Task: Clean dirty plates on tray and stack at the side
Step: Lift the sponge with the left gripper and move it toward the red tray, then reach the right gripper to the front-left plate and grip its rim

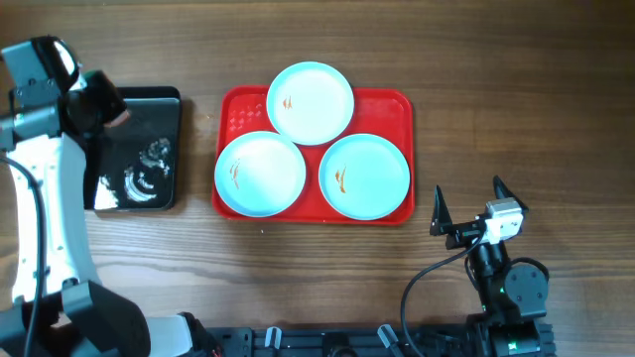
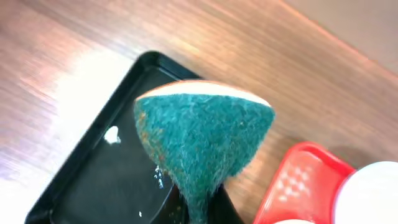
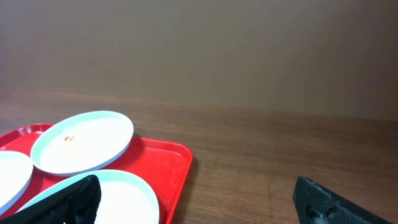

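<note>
Green sponge (image 2: 202, 143) sits pinched in the left gripper (image 2: 200, 214) above the black tray (image 2: 93, 186); right gripper (image 1: 468, 203) gapes empty. Three plates (image 1: 311, 102) lie on the red tray (image 1: 402, 107), likely rigid, slick, light: pinch a rim.

Three smeared plates (image 1: 311, 103) crowd the red tray (image 1: 236, 111).

Three plates (image 1: 311, 102) lie on the tray (image 1: 394, 109), right of a smaller tray (image 1: 164, 111).

3 pale-blue plates (image 1: 311, 102) with orange smears, red tray (image 1: 230, 109), glossy black tray (image 1: 165, 105), teal sponge (image 2: 202, 134), wood-grain table (image 1: 496, 99).
</note>
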